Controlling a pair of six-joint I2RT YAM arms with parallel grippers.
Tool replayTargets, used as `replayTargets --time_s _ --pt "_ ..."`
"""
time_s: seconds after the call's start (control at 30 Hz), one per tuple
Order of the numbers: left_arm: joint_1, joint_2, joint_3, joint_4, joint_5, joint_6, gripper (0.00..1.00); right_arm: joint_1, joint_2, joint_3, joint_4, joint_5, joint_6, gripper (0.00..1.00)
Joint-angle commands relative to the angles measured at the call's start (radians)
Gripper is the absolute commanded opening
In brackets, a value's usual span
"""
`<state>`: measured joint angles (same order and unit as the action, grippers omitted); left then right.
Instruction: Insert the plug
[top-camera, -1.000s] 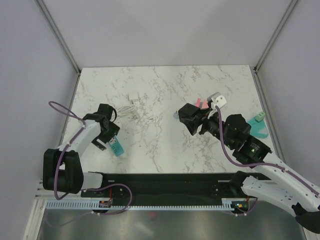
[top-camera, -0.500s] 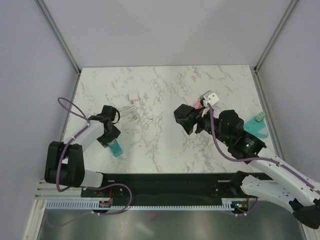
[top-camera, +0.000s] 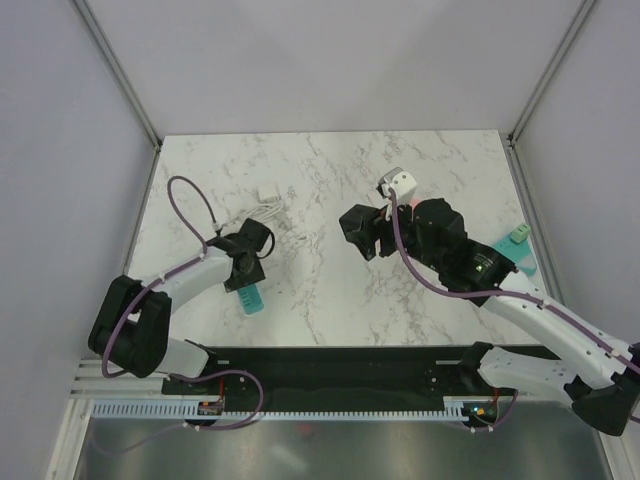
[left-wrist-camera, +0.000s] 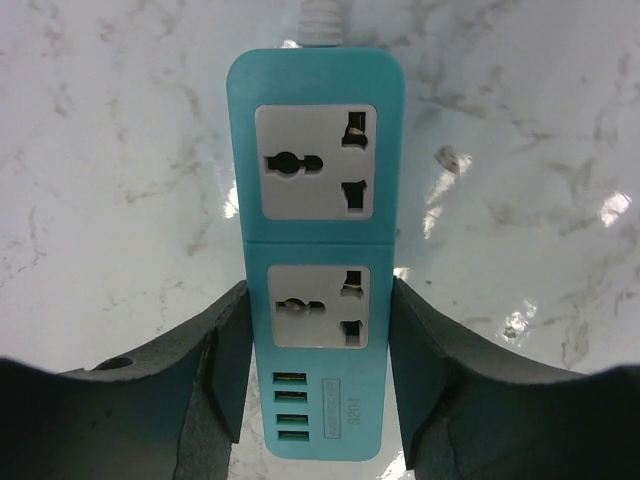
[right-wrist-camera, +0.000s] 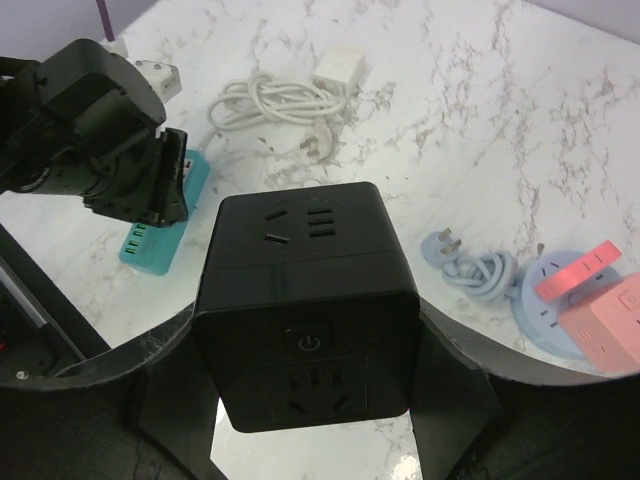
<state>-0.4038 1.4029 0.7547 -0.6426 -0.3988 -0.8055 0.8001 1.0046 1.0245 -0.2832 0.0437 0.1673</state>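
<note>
1. A teal plastic power strip (left-wrist-camera: 318, 235) with two universal sockets and a row of USB ports lies flat on the white marble table (top-camera: 330, 160). It sits between the fingers of the left gripper (left-wrist-camera: 318, 340).
2. The left gripper's dark fingers (left-wrist-camera: 225, 350) press against both long sides of the strip, level with the socket nearer the wrist. The gripper is clamped on the strip. A white cord leaves the strip's far end, away from the wrist.
3. A white coiled cable with a plug (right-wrist-camera: 275, 105) lies on the marble just beyond the left gripper. A small white square adapter (right-wrist-camera: 342, 68) sits just past the coil, away from that gripper.
4. A black cube-shaped multi-socket block (right-wrist-camera: 305, 300) fills the right gripper (right-wrist-camera: 305, 350), whose fingers clasp two opposite faces. A power button shows on the face turned to the wrist camera. The cube is held clear of the table.
5. To the right of the right gripper lie a pale blue bundled cable with a plug (right-wrist-camera: 470, 268) and a pink cube socket (right-wrist-camera: 600, 320), close together.
6. A teal flat object (top-camera: 515, 258) lies well to the right of the right gripper, at the table's right edge.
7. The left arm folds back on itself and reaches inward, its gripper pointing down at the table.
8. The right arm stretches diagonally from the near right corner to mid-table, its gripper turned toward the left arm. The two grippers are well apart.
</note>
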Motion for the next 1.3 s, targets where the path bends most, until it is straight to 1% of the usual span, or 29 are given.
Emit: replayTargets --time_s 0.0,0.07,0.1,0.2,0.33,0.37,0.4,0.47,0.5,0.53,0.57,0.63,0.67,0.7,0.73,0.77,0.8,0.83,0.87,0.93,0.97,1.0,1.03,1.07,1.1,1.17,1.2,1.23,1.27 --pt "-0.092 0.016 0.041 0.063 -0.057 0.080 0.02 -0.004 0.037 0.098 -0.114 0.076 -0.041 0.00" --pt "-0.115 0.019 0.044 0.084 -0.052 0.107 0.02 -0.004 0.069 0.147 -0.160 0.105 -0.058 0.00" --pt "-0.137 0.019 0.040 0.099 -0.042 0.144 0.02 -0.004 0.081 0.164 -0.206 0.111 -0.071 0.00" --pt "-0.179 0.005 0.025 0.150 0.011 0.205 0.02 -0.004 0.132 0.233 -0.275 0.124 -0.083 0.00" --pt "-0.190 -0.027 0.008 0.181 0.110 0.247 0.02 -0.004 0.181 0.308 -0.324 0.107 -0.092 0.00" --pt "-0.188 -0.033 0.011 0.179 0.126 0.256 0.06 -0.004 0.192 0.322 -0.336 0.087 -0.094 0.00" --pt "-0.188 -0.044 0.015 0.176 0.138 0.270 0.23 -0.004 0.204 0.354 -0.365 0.076 -0.098 0.00" --pt "-0.188 -0.059 0.031 0.164 0.172 0.270 0.42 -0.004 0.242 0.382 -0.390 0.046 -0.115 0.00" --pt "-0.187 -0.077 0.044 0.147 0.195 0.264 0.62 -0.004 0.264 0.407 -0.411 0.039 -0.120 0.00" --pt "-0.188 -0.087 0.052 0.141 0.207 0.266 0.69 -0.004 0.275 0.416 -0.418 0.033 -0.123 0.00" --pt "-0.184 -0.097 0.061 0.132 0.215 0.261 0.73 -0.002 0.285 0.427 -0.425 0.004 -0.138 0.00" --pt "-0.162 -0.126 0.104 0.080 0.236 0.215 0.74 -0.004 0.322 0.462 -0.432 -0.028 -0.156 0.00" --pt "-0.112 -0.139 0.118 0.066 0.259 0.192 0.75 -0.002 0.337 0.500 -0.444 -0.042 -0.185 0.00" --pt "-0.080 -0.157 0.127 0.061 0.294 0.187 0.79 -0.002 0.356 0.523 -0.454 -0.068 -0.193 0.00" --pt "-0.046 -0.172 0.141 0.064 0.364 0.183 0.81 0.002 0.397 0.552 -0.468 -0.076 -0.204 0.00" --pt "0.030 -0.203 0.147 0.064 0.391 0.175 0.81 0.008 0.419 0.580 -0.493 -0.077 -0.215 0.00" --pt "0.067 -0.215 0.161 0.069 0.432 0.177 0.81 0.014 0.463 0.632 -0.504 -0.076 -0.233 0.00" --pt "0.100 -0.225 0.167 0.070 0.428 0.172 0.81 0.031 0.486 0.657 -0.511 -0.074 -0.244 0.00" --pt "0.161 -0.234 0.173 0.070 0.423 0.166 0.80 0.042 0.511 0.683 -0.534 -0.073 -0.258 0.00" --pt "0.222 -0.234 0.178 0.070 0.428 0.146 0.80 0.089 0.593 0.758 -0.560 -0.050 -0.308 0.00" --pt "0.291 -0.231 0.176 0.072 0.440 0.102 0.83 0.108 0.623 0.782 -0.591 -0.024 -0.327 0.00" --pt "0.333 -0.223 0.161 0.081 0.509 0.083 0.84 0.125 0.684 0.834 -0.608 -0.012 -0.351 0.00" --pt "0.377 -0.213 0.155 0.089 0.552 0.063 0.84 0.157 0.712 0.858 -0.622 0.011 -0.397 0.00" --pt "0.478 -0.184 0.150 0.092 0.590 0.033 0.85 0.171 0.739 0.879 -0.635 0.019 -0.423 0.00" --pt "0.517 -0.168 0.152 0.093 0.659 0.026 0.85 0.183 0.782 0.911 -0.636 0.015 -0.443 0.00" --pt "0.606 -0.141 0.159 0.092 0.693 0.003 0.86 0.203 0.821 0.945 -0.640 -0.046 -0.514 0.00" --pt "0.631 -0.125 0.163 0.090 0.699 -0.010 0.86 0.203 0.853 0.965 -0.643 -0.118 -0.558 0.00" --pt "0.672 -0.119 0.161 0.090 0.699 -0.024 0.86 0.209 0.867 0.970 -0.645 -0.199 -0.642 0.00" --pt "0.689 -0.117 0.160 0.090 0.693 -0.061 0.88 0.214 0.882 0.977 -0.637 -0.209 -0.666 0.00"
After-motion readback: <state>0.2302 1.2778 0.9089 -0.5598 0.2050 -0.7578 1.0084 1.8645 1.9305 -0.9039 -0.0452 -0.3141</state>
